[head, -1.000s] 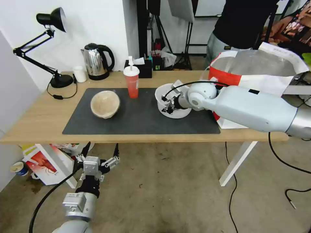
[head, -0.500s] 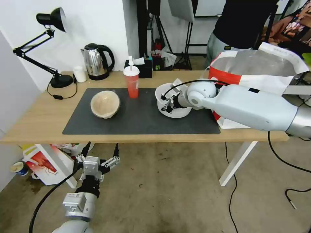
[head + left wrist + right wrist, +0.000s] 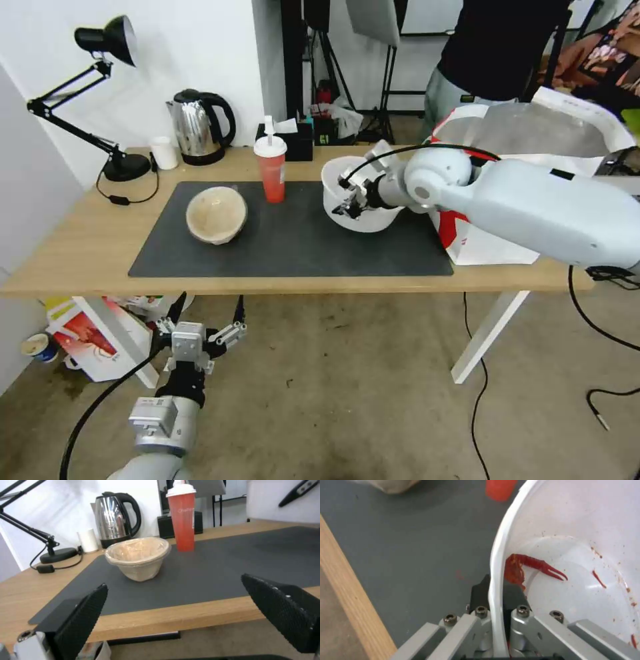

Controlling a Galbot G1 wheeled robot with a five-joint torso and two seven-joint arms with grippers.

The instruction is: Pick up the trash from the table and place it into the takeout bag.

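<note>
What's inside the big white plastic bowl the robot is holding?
Inside the wide white plastic bowl lie a red crayfish claw and small red sauce specks. The right gripper, clamped on its rim, hides part of the bottom.

head high over table [image 3: 87, 247], wrists close, low

- In the right wrist view, the white bowl [image 3: 573, 555] runs off the picture's edges; only the wall pinched between the fingers [image 3: 479, 593] and part of its floor show.
- Beyond those fingers, the red cup [image 3: 499, 488] is cropped to its base, and the beige bowl [image 3: 391, 484] is a blurred sliver.
- In the head view, the takeout bag [image 3: 490, 243] is partly hidden behind the right arm.
</note>
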